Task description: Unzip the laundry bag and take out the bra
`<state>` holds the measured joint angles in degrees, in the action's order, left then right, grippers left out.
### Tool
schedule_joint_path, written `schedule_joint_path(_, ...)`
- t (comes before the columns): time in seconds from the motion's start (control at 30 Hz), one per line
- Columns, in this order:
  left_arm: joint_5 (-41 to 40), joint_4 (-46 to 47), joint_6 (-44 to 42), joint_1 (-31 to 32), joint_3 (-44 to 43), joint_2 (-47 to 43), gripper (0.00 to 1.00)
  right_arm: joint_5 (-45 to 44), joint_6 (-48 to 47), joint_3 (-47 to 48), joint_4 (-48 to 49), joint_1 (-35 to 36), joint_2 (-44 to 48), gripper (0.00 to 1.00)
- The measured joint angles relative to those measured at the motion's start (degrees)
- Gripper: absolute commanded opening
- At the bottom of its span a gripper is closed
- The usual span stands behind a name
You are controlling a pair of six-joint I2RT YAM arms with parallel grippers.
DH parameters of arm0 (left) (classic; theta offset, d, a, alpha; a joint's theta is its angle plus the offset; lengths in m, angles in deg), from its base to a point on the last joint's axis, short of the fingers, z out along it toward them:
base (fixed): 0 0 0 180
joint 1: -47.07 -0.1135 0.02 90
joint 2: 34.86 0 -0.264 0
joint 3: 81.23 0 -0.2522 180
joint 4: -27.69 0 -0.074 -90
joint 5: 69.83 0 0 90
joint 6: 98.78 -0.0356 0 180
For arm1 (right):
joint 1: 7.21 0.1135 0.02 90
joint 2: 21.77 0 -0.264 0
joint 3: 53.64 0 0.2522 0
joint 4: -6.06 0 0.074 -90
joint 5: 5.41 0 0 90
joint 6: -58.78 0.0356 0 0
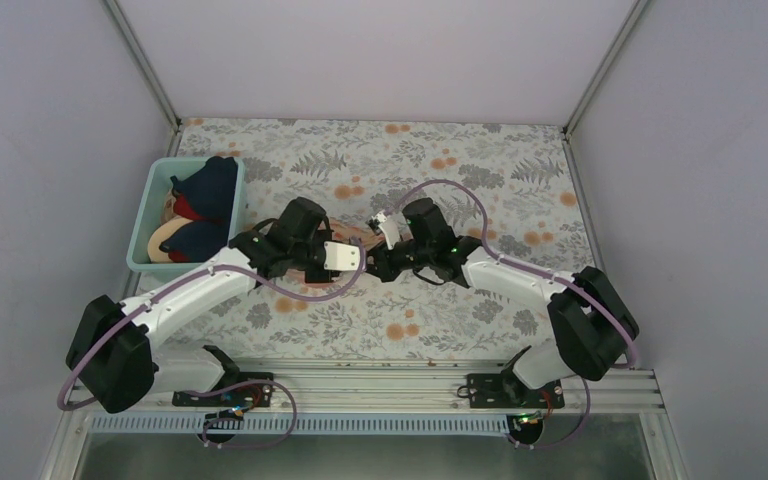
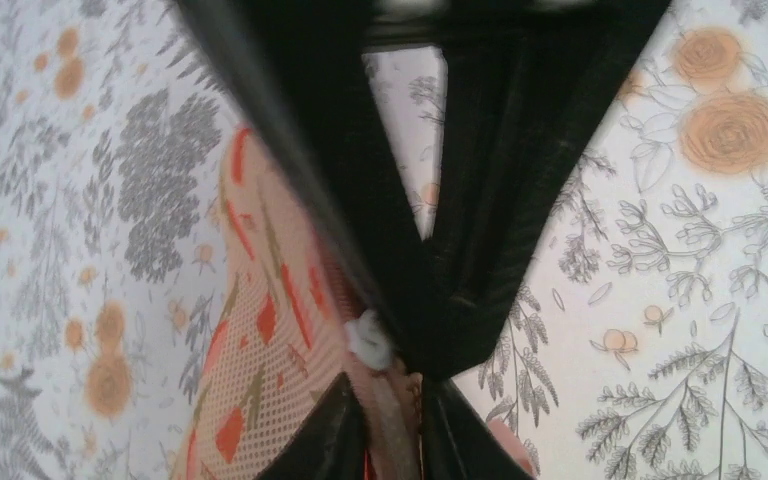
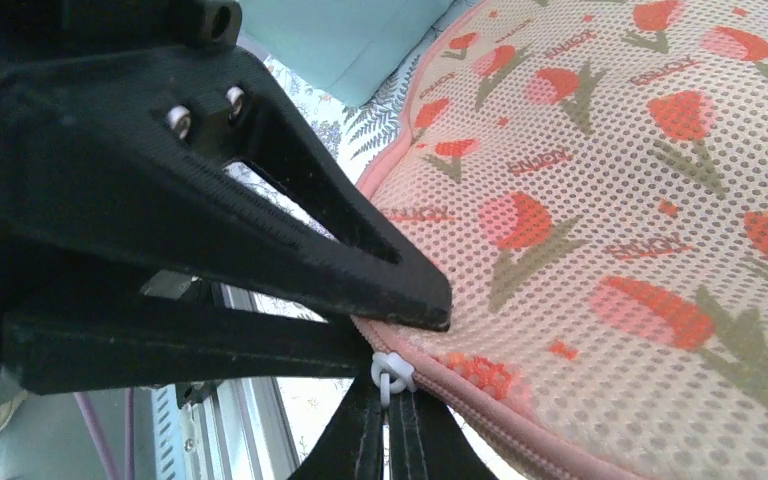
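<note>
The laundry bag point(image 3: 660, 200) is held up near the middle of the desk point(image 1: 460, 170), with the teal bin point(image 1: 188, 215) at its 9 o'clock. The left fingers are closing on the bag's pink rim, and right beside them the right fingers pinch the white zipper pull point(image 3: 392, 375).

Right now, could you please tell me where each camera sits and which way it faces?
Top external: above and behind the arms, looking down at the table; both arms and bases show.
Left wrist: on the left arm, looking down along the left gripper at the laundry bag.
Right wrist: on the right arm, looking low along the right gripper across the laundry bag.
Both wrist views share the white zipper pull at the bag's edge.
</note>
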<state>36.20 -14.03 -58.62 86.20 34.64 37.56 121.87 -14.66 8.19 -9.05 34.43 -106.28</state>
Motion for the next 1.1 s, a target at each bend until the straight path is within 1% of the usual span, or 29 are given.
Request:
schedule_joint_path(0.03,-0.33,0.24,-0.17,-0.02,0.11,0.0,0.03,0.02,0.0,0.0,-0.04,0.0,0.0,0.04)
schedule_joint_path(0.07,-0.7,0.61,-0.11,-0.02,0.13,0.0,0.02,0.07,0.0,0.0,-0.04,0.0,0.0,0.04)
schedule_joint_path(0.4,-2.32,2.16,0.07,0.15,0.72,-0.04,0.02,-0.96,-0.7,0.11,-1.38,-0.63,0.02,0.04)
schedule_joint_path(0.73,-4.02,3.06,-0.31,-0.02,2.51,-0.94,0.02,-1.55,-2.14,-3.37,-4.2,-8.46,2.84,0.04)
schedule_joint_path(0.9,-4.63,3.61,-0.57,-0.31,2.95,-1.73,0.02,-1.2,-3.08,-4.0,-5.07,-10.67,3.89,0.04)
schedule_joint_path(1.03,-5.33,4.9,-1.2,-1.62,3.72,-2.47,0.02,-0.28,-3.43,-4.04,-5.09,-11.15,3.98,0.04)
schedule_joint_path(1.07,-5.51,5.49,-1.62,-2.21,4.11,-2.6,0.03,0.11,-3.43,-4.15,-4.98,-11.15,3.98,0.04)
schedule_joint_path(1.1,-5.7,6.14,-2.01,-2.97,4.59,-2.67,0.11,0.44,-3.41,-4.28,-4.81,-11.1,3.93,0.04)
